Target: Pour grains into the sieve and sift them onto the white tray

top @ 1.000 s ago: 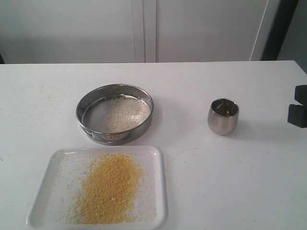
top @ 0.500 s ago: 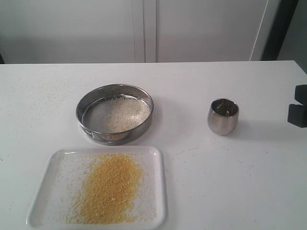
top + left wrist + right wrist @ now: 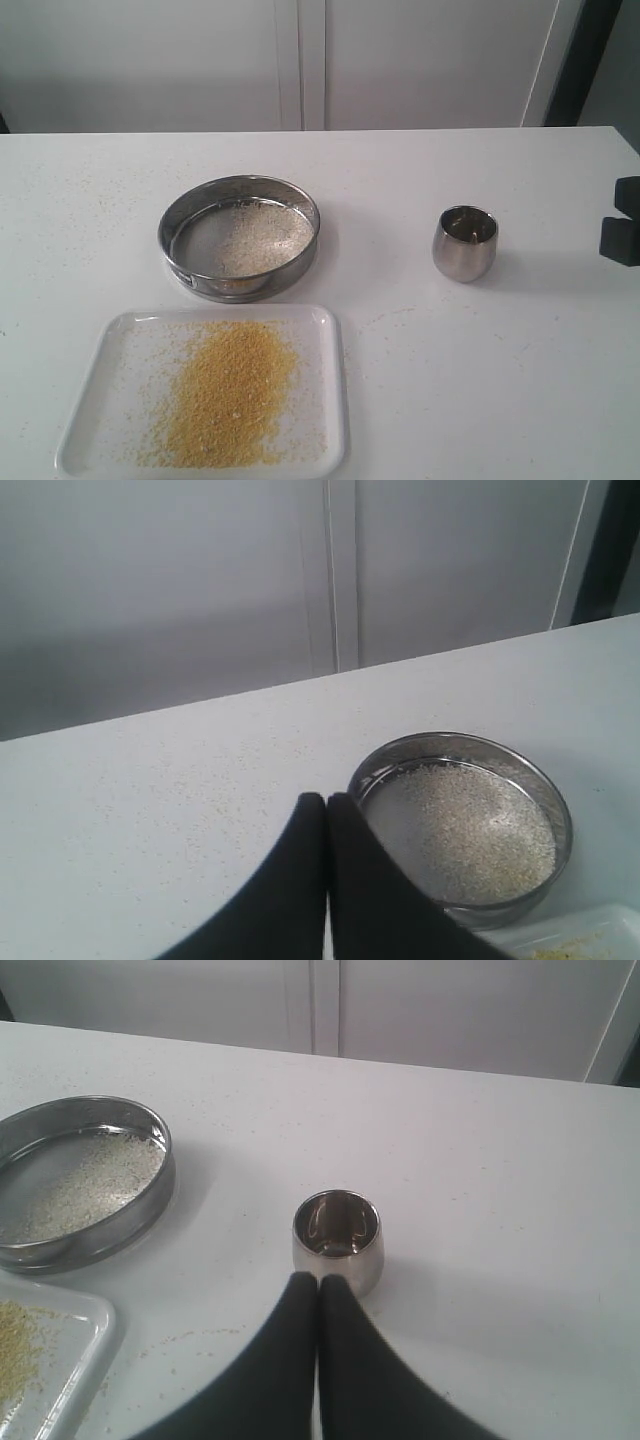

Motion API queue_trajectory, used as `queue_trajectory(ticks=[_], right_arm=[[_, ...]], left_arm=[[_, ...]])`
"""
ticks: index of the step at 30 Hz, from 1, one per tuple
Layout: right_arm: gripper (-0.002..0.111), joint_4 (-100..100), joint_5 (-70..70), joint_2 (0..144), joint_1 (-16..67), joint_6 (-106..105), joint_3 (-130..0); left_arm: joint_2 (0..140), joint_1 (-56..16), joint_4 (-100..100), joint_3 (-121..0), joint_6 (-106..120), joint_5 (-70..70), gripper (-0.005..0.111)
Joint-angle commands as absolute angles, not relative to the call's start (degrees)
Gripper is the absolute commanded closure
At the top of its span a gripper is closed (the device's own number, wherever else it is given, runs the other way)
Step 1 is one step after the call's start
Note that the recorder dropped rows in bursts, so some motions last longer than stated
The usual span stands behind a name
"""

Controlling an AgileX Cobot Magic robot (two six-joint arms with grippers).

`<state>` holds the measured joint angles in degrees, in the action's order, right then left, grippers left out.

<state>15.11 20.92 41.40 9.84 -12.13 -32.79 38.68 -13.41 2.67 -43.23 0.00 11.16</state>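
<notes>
Grains (image 3: 228, 390) lie in a yellow heap on the white tray (image 3: 108, 400), at the near side of the table (image 3: 480, 380) in the exterior view. Paler grains sit in the sieve (image 3: 168, 243), just behind the tray. Your left gripper (image 3: 327, 802) has its fingers pressed together with nothing between them, and the sieve is well away from their tips. Your right gripper (image 3: 318, 1282) is pressed together too and empty, with the steel cup (image 3: 337, 1240) well below and beyond its tips.

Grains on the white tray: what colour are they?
The grains are golden yellow, shown best in the exterior view.
</notes>
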Motion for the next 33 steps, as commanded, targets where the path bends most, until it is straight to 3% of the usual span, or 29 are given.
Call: queue_trajectory(ticks=[1,14,33], right_arm=[[0.108,14.9,20.3,41.4,9.7,-12.8,-32.6],[0.108,14.9,20.3,41.4,9.7,-12.8,-32.6],[0.108,14.9,20.1,41.4,9.7,-11.8,-32.6]], left_arm=[[35.9,-13.3,0.0,-41.4,0.0,10.5,0.107],[29.3,-13.3,-1.9,-34.1,0.0,10.8,0.107],[18.7,-3.5,-1.8,-24.2,-0.4,11.7,0.107]])
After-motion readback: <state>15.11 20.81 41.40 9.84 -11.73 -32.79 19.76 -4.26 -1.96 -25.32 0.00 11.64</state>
